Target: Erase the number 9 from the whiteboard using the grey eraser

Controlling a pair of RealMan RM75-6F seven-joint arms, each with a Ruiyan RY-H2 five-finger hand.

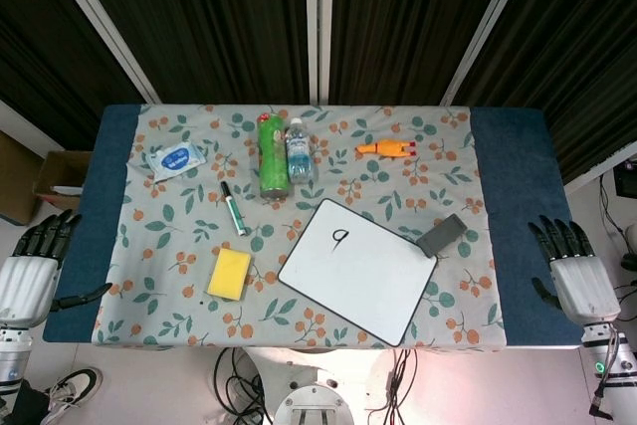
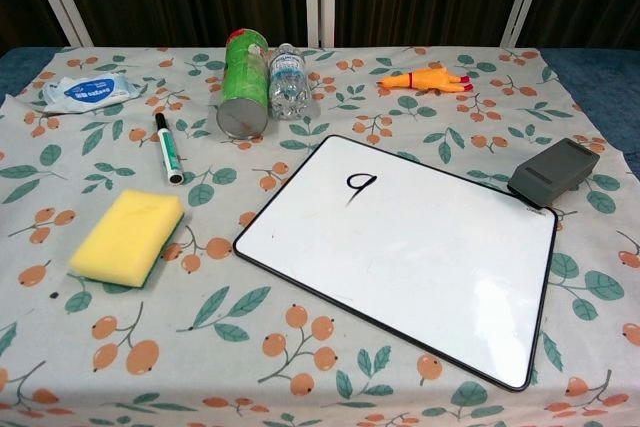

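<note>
A whiteboard lies on the flowered cloth, with a black 9 near its far left corner. The grey eraser rests on the board's far right corner. My right hand hangs open over the table's right edge, well to the right of the eraser. Off the left edge my left hand is open too, holding nothing. Neither hand shows in the chest view.
A yellow sponge and a green marker lie left of the board. Behind it are a green can, a water bottle, a rubber chicken and a wipes pack.
</note>
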